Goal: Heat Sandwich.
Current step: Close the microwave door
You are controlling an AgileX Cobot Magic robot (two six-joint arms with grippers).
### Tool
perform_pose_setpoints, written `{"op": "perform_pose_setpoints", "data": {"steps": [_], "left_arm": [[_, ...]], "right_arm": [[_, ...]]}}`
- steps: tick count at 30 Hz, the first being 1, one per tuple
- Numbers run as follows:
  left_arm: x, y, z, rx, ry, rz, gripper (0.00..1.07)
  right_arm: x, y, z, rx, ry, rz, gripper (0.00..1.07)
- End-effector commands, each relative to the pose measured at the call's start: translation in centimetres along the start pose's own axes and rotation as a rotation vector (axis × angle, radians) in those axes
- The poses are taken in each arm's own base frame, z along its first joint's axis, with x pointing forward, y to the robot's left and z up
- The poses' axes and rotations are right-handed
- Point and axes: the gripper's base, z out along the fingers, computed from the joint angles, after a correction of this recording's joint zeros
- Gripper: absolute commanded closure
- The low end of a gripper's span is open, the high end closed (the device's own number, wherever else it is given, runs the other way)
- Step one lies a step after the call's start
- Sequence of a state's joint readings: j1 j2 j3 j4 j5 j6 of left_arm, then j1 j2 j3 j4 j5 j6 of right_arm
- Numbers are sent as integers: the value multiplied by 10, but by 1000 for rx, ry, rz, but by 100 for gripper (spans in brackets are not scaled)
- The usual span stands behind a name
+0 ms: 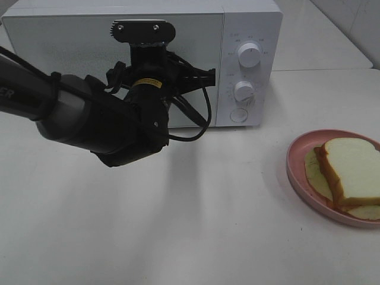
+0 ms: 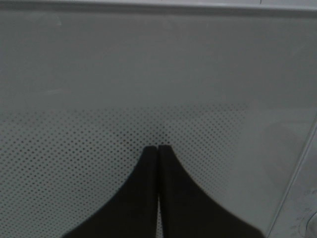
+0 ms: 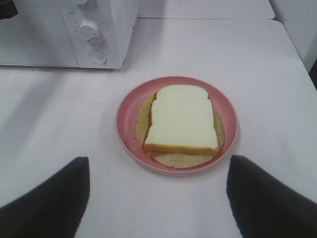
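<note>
We take the white microwave (image 1: pixel 142 59) as our landmark; it stands at the back of the white table (image 1: pixel 196 225) with its door shut. Our left arm (image 1: pixel 89 119) reaches up to that door, and in the left wrist view the left gripper (image 2: pixel 158 148) has its two dark fingers (image 2: pixel 143 198) pressed together with nothing between them, their tips right at the dotted window of the door (image 2: pixel 148 74); we cannot tell whether they touch it.

The sandwich (image 1: pixel 350 172) lies on a round pink plate (image 1: pixel 297 166), well apart from the microwave, out in front of its control side where the two knobs (image 1: pixel 249 54) sit. White bread is on top, with an orange-brown crust and pale yellow-green filling spreading out underneath.

In the right wrist view the right gripper (image 3: pixel 158 193) has its fingers (image 3: pixel 54 198) spread wide apart and empty, and it hovers on the side of the plate away from the microwave, clear of the sandwich (image 3: pixel 182 119) and the plate's rim (image 3: pixel 124 129).
</note>
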State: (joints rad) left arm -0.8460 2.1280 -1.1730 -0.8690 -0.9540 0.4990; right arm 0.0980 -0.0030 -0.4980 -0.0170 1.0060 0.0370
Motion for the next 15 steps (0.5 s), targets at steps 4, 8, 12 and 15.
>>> {"op": "perform_pose_setpoints", "data": {"steps": [4,8,12,15], "left_arm": [[-11,6,3,-38,-36,-42,107],[-19,-3,-4,-6,-31,-60,107],[-23,-13,-12,31,21,-92,107],[-28,-18,-21,85,56,-95,107]], "right_arm": [[2,-1,-3,10,-36,1,33],[2,-1,-3,10,-36,1,33],[2,-1,-3,10,-36,1,33],[2,-1,-3,10,-36,1,33]]}}
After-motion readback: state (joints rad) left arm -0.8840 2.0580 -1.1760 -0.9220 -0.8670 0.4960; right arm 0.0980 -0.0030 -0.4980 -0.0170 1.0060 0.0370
